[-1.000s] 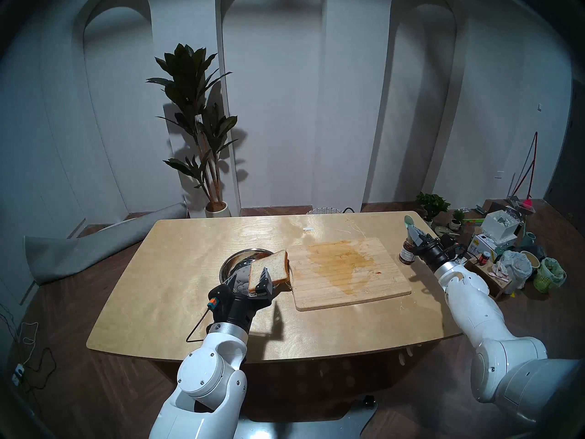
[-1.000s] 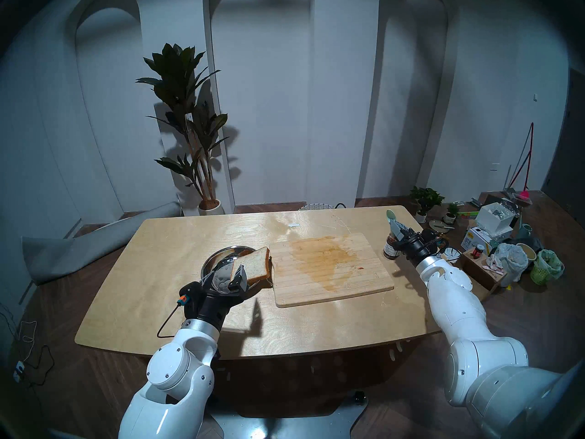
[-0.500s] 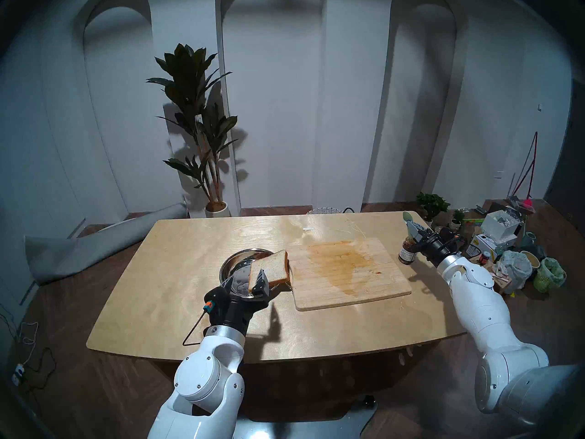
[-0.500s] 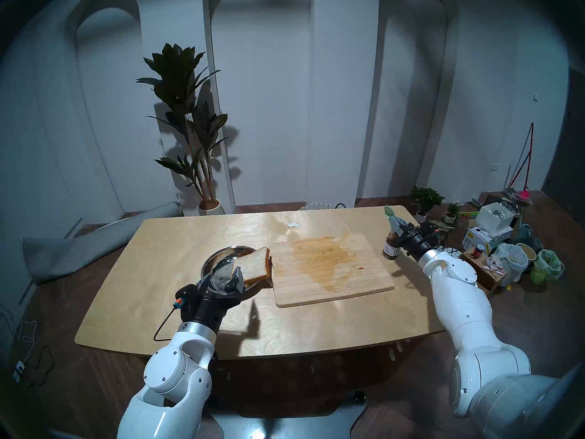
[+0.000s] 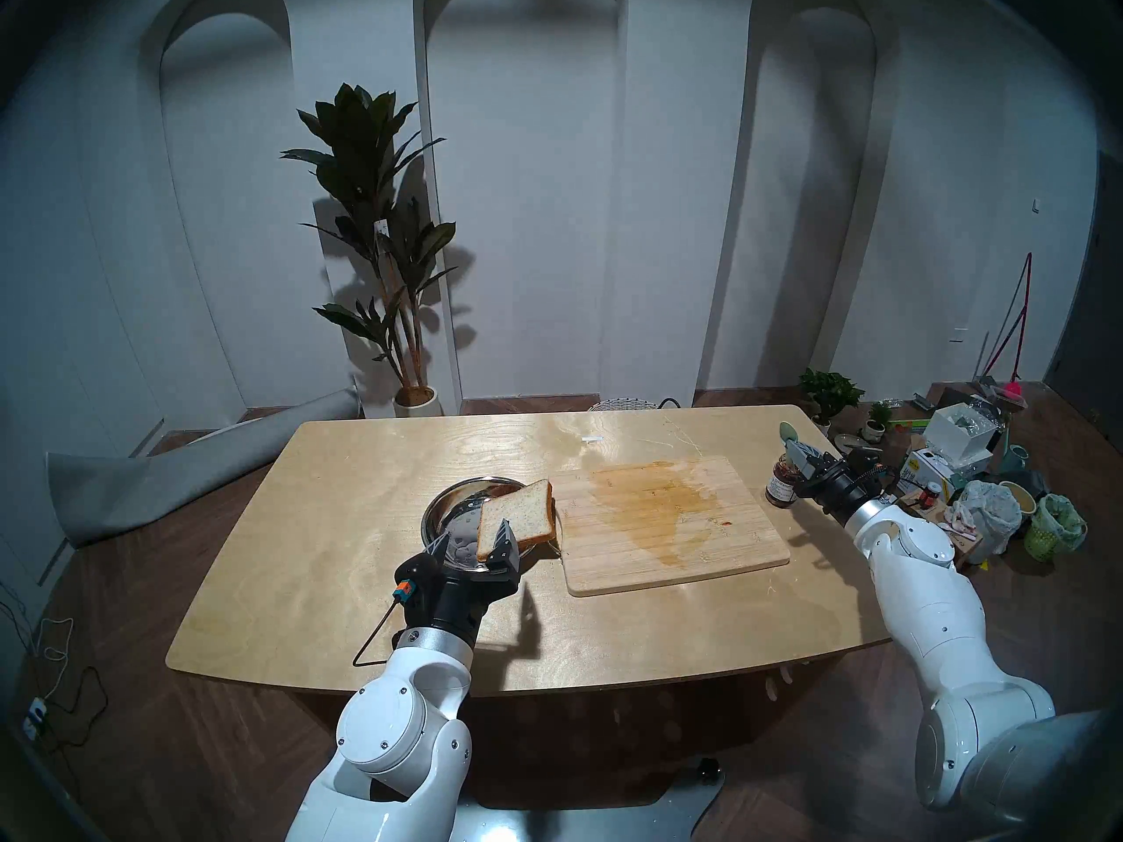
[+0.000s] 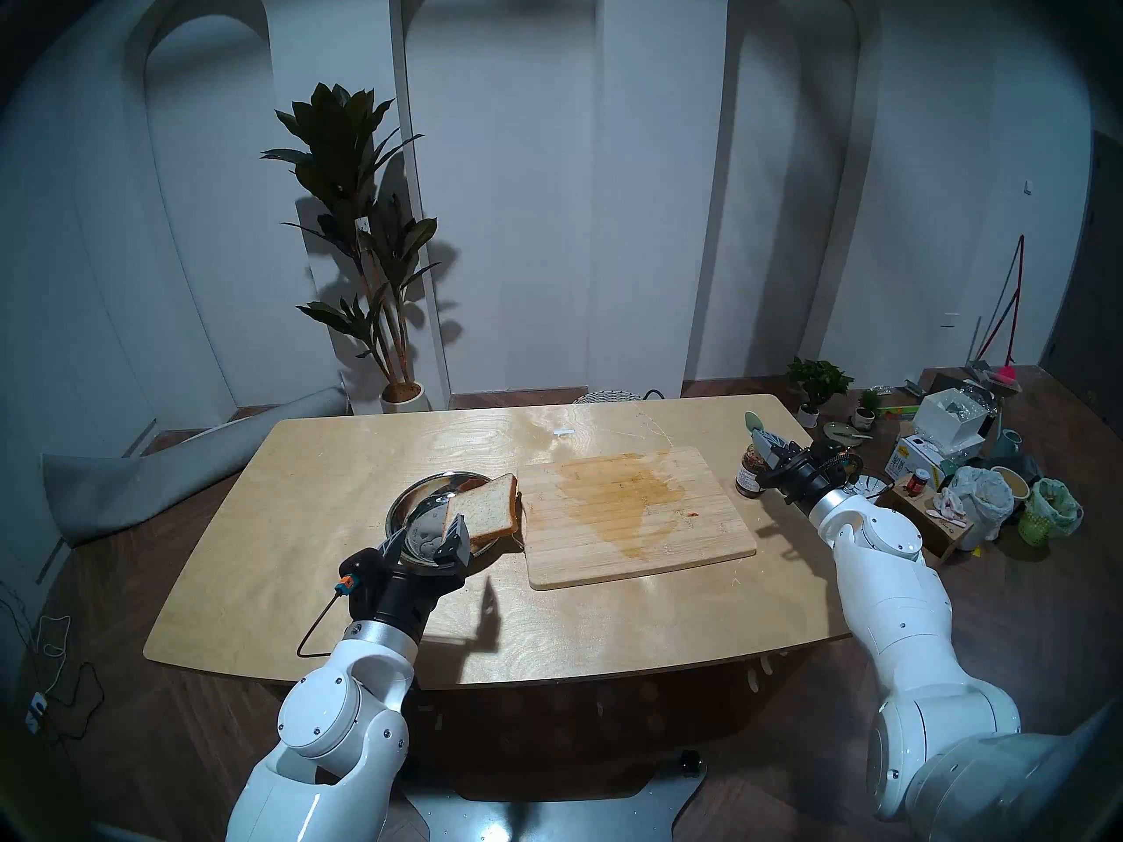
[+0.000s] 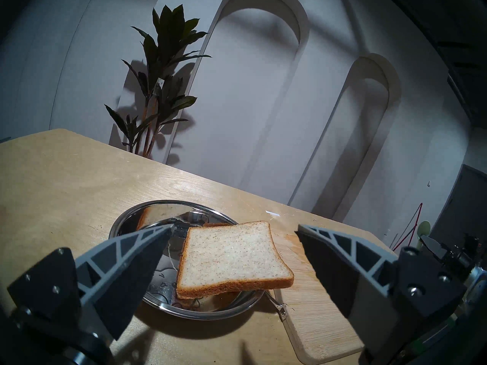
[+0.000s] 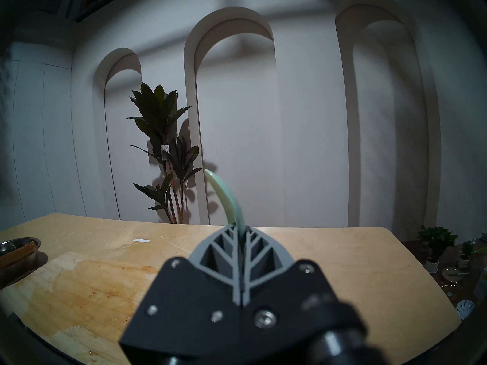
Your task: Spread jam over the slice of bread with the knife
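left wrist: bread (image 7: 232, 253) beyond open gripper (image 7: 234, 231)

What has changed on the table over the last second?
The right gripper, shut on the mint-green plastic knife, tilted it lower beside the glass jam jar. The open left gripper, tan bread slice and steel plate stayed put.
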Tool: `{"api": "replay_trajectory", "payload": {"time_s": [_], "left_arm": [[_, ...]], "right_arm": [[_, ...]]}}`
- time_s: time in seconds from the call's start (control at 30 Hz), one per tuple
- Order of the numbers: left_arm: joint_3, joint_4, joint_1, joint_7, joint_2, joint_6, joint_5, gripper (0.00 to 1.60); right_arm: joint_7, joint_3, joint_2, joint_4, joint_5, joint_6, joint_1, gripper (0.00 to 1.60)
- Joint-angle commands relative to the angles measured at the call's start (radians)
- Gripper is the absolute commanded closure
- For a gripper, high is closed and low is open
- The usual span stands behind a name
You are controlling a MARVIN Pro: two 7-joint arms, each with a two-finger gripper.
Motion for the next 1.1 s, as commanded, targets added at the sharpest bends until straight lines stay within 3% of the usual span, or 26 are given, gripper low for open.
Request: {"api": "replay_trajectory", "payload": {"time_s": [0.0,1.07], "left_arm": [[0.003,-0.026,-0.004,0.004,-0.001,-0.013,0.001,0.0],[-0.005,-0.035,0.008,-0.004,-0.002,-0.02,-0.016,0.0]], "right_arm": [[0.025,-0.003,0.002,0.01,-0.003,-0.058,0.028,1.6],[0.18,-0.039,0.027,0.155,-0.049,-0.277,0.148,1.6]]}}
